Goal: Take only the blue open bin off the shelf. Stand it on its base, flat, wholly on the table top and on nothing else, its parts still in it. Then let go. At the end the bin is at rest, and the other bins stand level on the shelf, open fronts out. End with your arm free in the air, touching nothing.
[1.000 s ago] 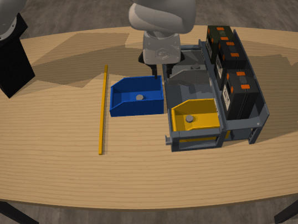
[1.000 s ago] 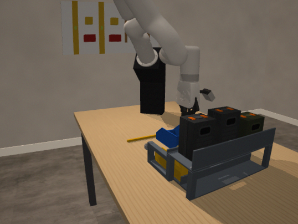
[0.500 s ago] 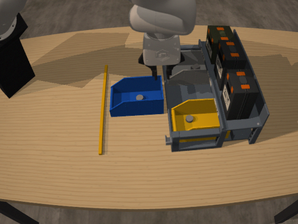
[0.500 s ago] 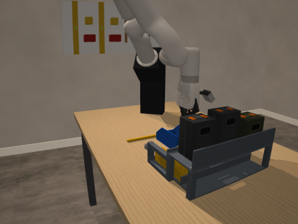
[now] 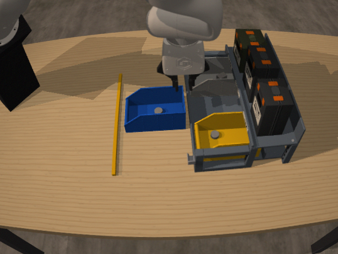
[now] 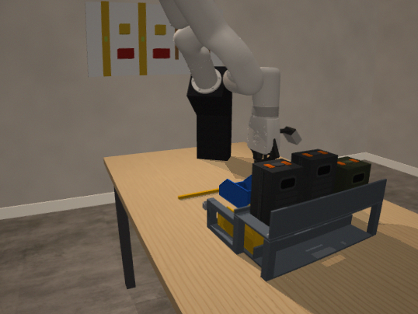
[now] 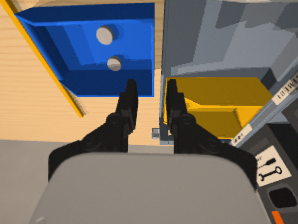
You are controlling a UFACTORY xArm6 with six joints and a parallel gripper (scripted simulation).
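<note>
The blue open bin (image 5: 157,122) (image 6: 233,192) (image 7: 135,45) stands flat on its base on the table top, beside the shelf (image 5: 220,152) (image 6: 326,211), with a narrow strip of wood between them. Two grey parts lie in it in the wrist view. The yellow bin (image 5: 230,138) (image 7: 215,92), with a grey part (image 5: 215,134) inside, sits level at the shelf's near end. A grey bin (image 5: 217,85) with a part (image 5: 221,76) sits at its far end. My gripper (image 5: 184,89) (image 7: 151,90) is partly open and empty, its fingertips above the bin's rear corner and the shelf's front edge.
A thin yellow bar (image 5: 117,126) (image 6: 198,193) (image 7: 72,101) lies on the table just left of the blue bin. Three dark cases, such as the nearest case (image 5: 273,110) (image 6: 272,190), stand tall on the shelf's rear part. The arm's black base post (image 6: 214,132) stands at the table's far side.
</note>
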